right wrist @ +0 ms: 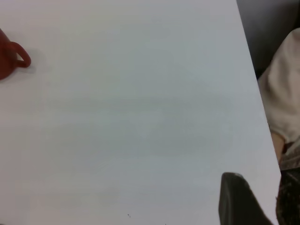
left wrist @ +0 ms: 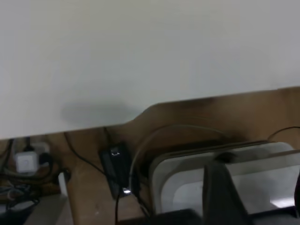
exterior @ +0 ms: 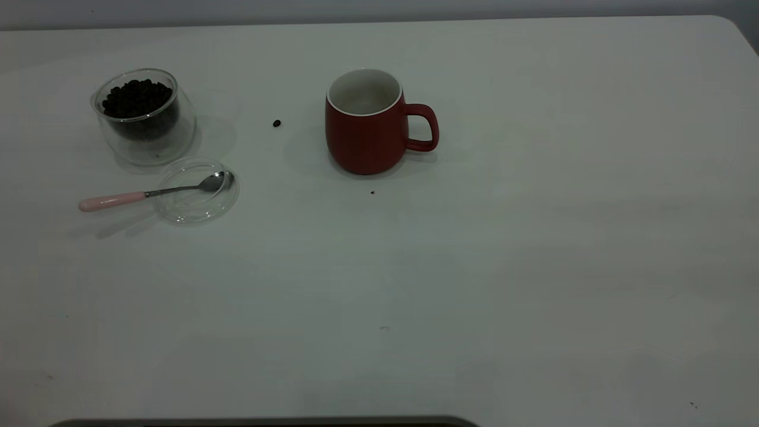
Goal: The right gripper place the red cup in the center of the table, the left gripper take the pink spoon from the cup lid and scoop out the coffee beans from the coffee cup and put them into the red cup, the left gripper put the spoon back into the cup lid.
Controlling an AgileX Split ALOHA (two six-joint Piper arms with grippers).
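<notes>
One pink spoon (exterior: 142,194) on one cup lid (exterior: 198,209), one red cup (exterior: 369,123) apart.

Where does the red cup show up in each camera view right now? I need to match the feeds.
Exterior view: the red cup stands upright near the table's middle, toward the far edge, handle pointing to the picture's right.
Left wrist view: not in it; only the table edge and floor clutter show.
Right wrist view: just its handle and a bit of its side at the picture's edge.
Shared landmark: the white table.
</notes>
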